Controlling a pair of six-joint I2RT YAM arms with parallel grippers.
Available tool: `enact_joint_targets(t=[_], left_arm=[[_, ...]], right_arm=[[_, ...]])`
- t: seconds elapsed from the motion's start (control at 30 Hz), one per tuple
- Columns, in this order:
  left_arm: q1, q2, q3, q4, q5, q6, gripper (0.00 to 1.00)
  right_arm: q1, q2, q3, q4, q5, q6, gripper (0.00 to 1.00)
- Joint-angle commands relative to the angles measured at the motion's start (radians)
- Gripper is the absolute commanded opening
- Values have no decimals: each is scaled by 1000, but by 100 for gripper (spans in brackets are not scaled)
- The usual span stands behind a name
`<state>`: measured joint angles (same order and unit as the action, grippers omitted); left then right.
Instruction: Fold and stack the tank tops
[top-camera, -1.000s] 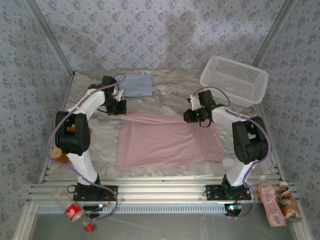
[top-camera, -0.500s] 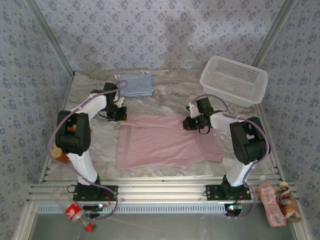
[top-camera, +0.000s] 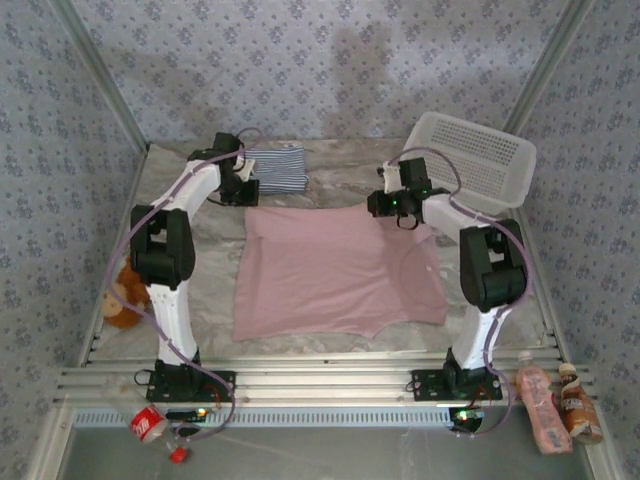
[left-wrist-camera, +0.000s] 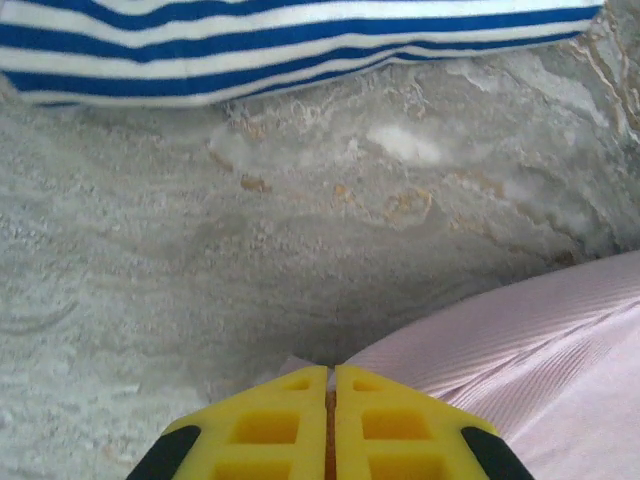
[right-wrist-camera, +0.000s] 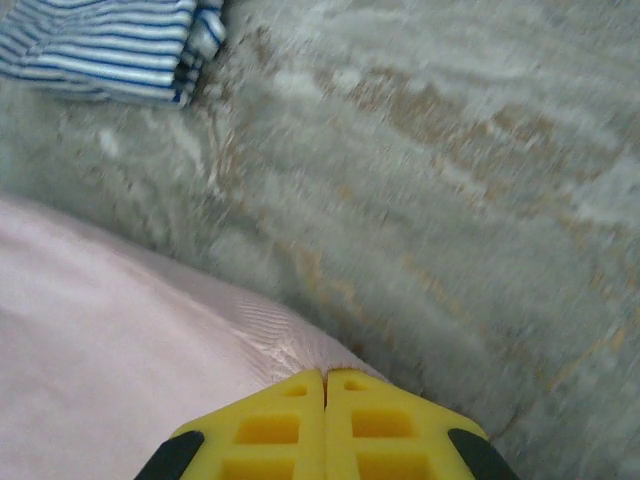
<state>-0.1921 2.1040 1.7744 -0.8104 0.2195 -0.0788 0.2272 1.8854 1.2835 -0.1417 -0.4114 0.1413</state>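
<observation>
The pink tank top (top-camera: 335, 275) lies spread flat across the middle of the table. My left gripper (top-camera: 247, 197) is shut on its far left corner, and the yellow fingertips (left-wrist-camera: 330, 368) pinch the pink cloth (left-wrist-camera: 520, 340) there. My right gripper (top-camera: 388, 205) is shut on the far right corner, where pink fabric (right-wrist-camera: 120, 320) bunches at the closed tips (right-wrist-camera: 326, 373). The striped tank top (top-camera: 275, 168) lies folded at the back left, just beyond the left gripper. Its navy and white stripes (left-wrist-camera: 300, 40) also show in the left wrist view and its corner (right-wrist-camera: 110, 50) in the right wrist view.
A white lattice basket (top-camera: 468, 160) stands at the back right, close behind the right arm. A stuffed toy (top-camera: 125, 300) lies at the table's left edge. Two bottles (top-camera: 555, 400) lie at the front right, and a red-labelled bottle (top-camera: 147, 425) at the front left.
Both grippers have moved toward the back of the table with the pink top's far edge. The fold seen half a second ago is pulled out, so the cloth lies longer and flatter.
</observation>
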Motion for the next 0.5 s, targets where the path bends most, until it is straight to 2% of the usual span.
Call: enact_joint_targets(t=[0.0, 0.23, 0.47], left_arm=[[2, 63, 62, -23, -21, 26, 8], [3, 110, 134, -26, -37, 39, 8], [-5, 0, -16, -1, -16, 59, 10]], right_arm=[[-9, 82, 78, -31, -1, -27, 8], [-19, 110, 102, -46, -23, -44, 7], [-22, 22, -26, -15, -63, -58, 8]])
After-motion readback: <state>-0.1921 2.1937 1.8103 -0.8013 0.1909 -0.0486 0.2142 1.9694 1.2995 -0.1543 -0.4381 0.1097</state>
